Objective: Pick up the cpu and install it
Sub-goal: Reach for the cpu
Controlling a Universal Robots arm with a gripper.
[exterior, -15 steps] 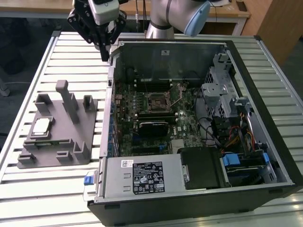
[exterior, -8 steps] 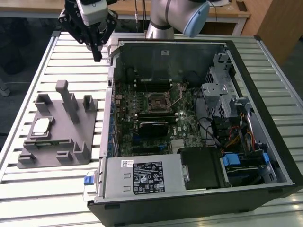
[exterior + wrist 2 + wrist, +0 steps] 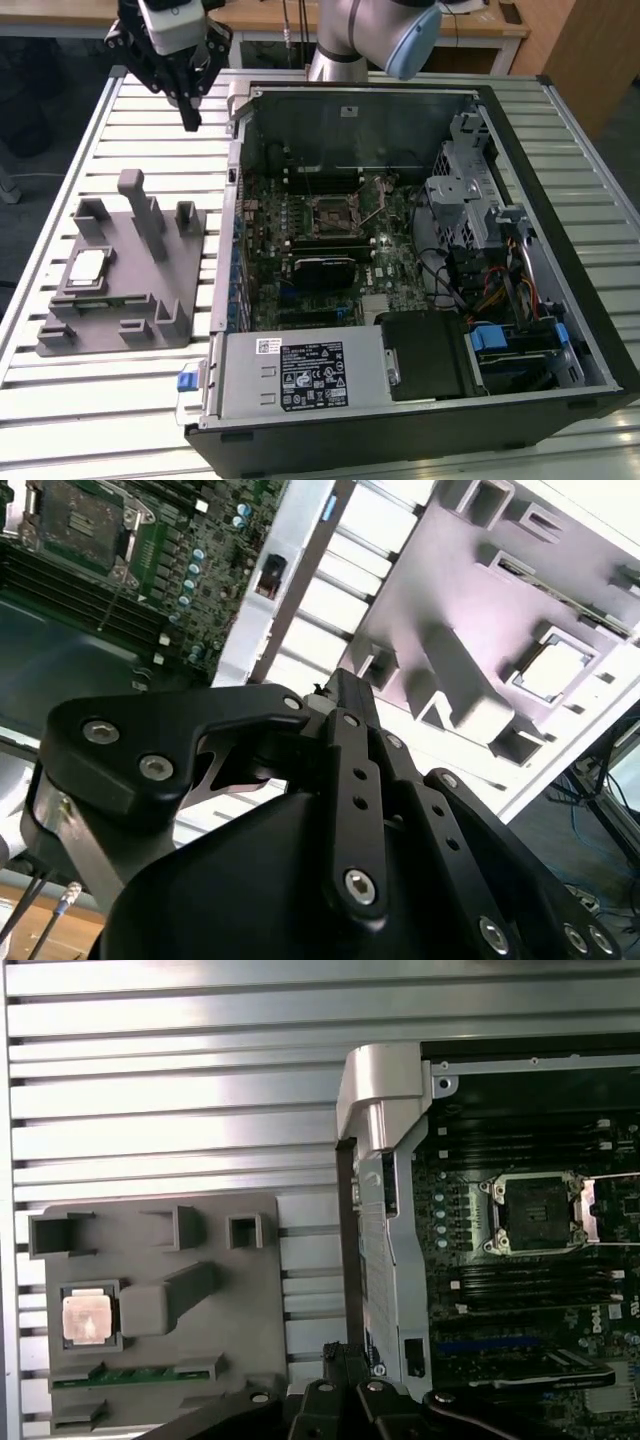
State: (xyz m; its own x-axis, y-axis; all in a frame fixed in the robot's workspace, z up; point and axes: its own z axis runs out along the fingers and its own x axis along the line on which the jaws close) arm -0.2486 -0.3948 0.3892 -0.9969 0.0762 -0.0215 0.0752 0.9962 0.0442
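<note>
The cpu (image 3: 88, 267), a pale silver square, lies flat in a pocket of the grey tray (image 3: 160, 300) on the exterior view's left. Both wrist views show the cpu (image 3: 553, 668) (image 3: 84, 1316) sitting in the tray (image 3: 430, 570) (image 3: 215, 1345). My gripper (image 3: 190, 122) hangs high over the slatted table behind the tray, well apart from the cpu. Its fingers are shut with nothing between them. The fingertips (image 3: 345, 685) (image 3: 345, 1352) appear in both wrist views. The empty cpu socket (image 3: 330, 213) (image 3: 535, 1213) (image 3: 85, 520) sits on the motherboard with its frame raised.
An open computer case (image 3: 560, 200) lies on its side on the slatted metal table (image 3: 150, 150). Its raised wall (image 3: 235, 180) stands between the tray and the motherboard. The tray carries upright blocks (image 3: 135, 200) and a green module (image 3: 140, 1372).
</note>
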